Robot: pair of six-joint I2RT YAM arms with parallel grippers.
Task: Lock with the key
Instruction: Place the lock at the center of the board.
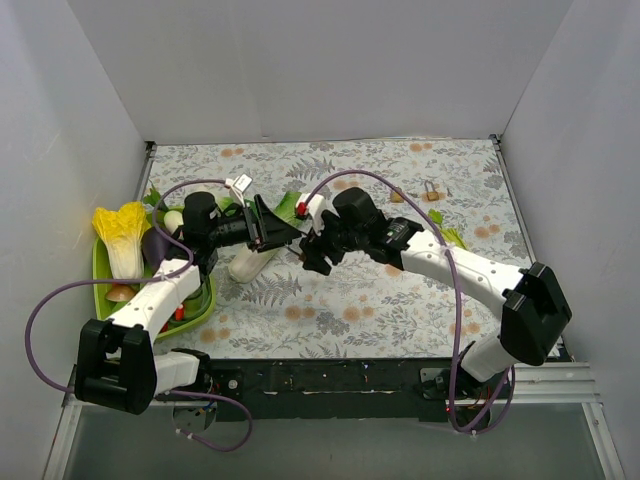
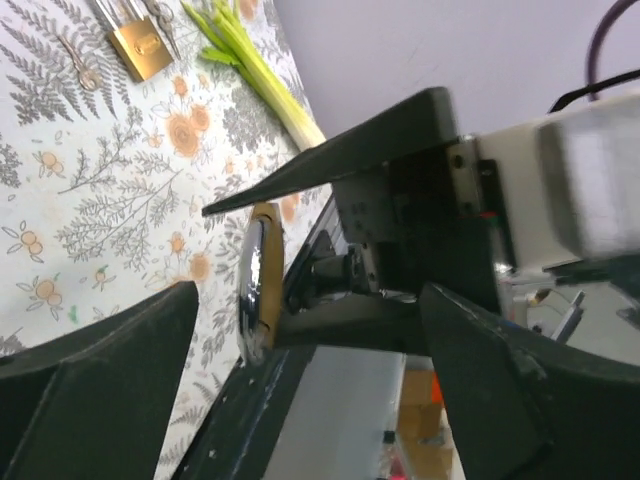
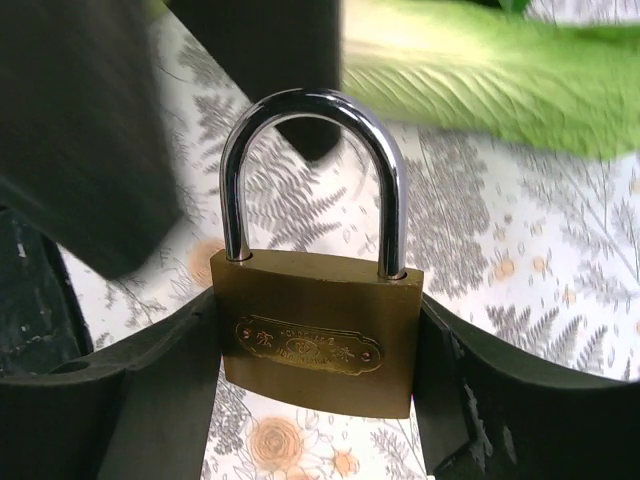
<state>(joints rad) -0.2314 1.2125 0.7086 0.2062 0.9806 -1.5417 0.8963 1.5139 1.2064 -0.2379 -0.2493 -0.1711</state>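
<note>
Top external view shows the patterned table [image 1: 400, 300] with both arms meeting above its middle, and the brass padlock [image 3: 318, 345] held there serves as the reference point. Away to its left sits the green tray [image 1: 98, 268] of vegetables; the second padlock [image 1: 432, 190] lies well off to its right and farther back, with what look like keys beside it, though they are too small to be sure. The right gripper [image 1: 312, 248] is clamped on the padlock's two narrow sides, shackle upward and apparently seated in the body. Just to the padlock's left, the left gripper [image 1: 270, 228] stands wide apart and empty, its fingers straddling the padlock edge-on without touching it. No key shows in either claw or in the padlock from these angles. The main risk is that the padlock twists or slides in the right grip, since only its smooth side faces are pinched and any push from a key would lever it. A stray left finger closing in could also knock the shackle. Reaching for a key may drag a cable across the padlock.
</note>
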